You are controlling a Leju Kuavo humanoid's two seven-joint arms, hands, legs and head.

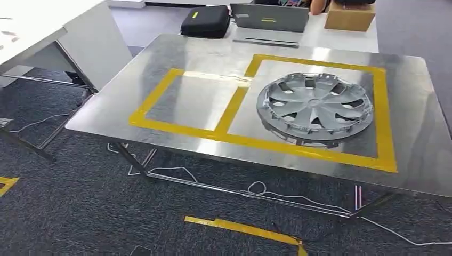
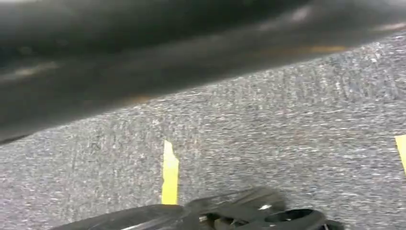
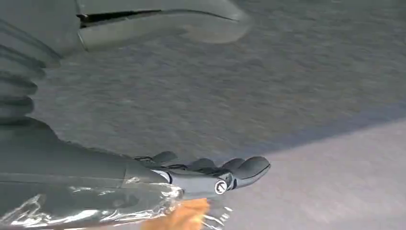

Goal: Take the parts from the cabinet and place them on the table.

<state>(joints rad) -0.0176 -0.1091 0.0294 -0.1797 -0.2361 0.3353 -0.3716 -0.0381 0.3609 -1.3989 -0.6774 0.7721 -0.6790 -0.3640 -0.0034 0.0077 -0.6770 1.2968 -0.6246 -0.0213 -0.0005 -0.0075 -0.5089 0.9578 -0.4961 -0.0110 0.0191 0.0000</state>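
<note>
A silver hubcap (image 1: 314, 108) lies flat on the shiny metal table (image 1: 176, 64), inside the right-hand one of two rectangles marked in yellow tape (image 1: 230, 109); the left rectangle is bare. My left hand (image 2: 249, 214) hangs over grey carpet, with dark blurred fingers whose pose I cannot make out. My right hand (image 3: 210, 175) also hangs over carpet, its fingers stretched out, its thumb (image 3: 163, 21) held far apart and nothing between them. Crumpled clear plastic (image 3: 95, 208) with an orange patch (image 3: 184, 216) lies along the hand's edge.
Behind the metal table, another table holds a black case (image 1: 205, 21), a grey laptop (image 1: 269, 18) and a cardboard box (image 1: 349, 16). A white desk (image 1: 32, 32) stands at the left. White cables (image 1: 256, 188) and yellow tape strips (image 1: 240, 228) lie on the carpet underneath.
</note>
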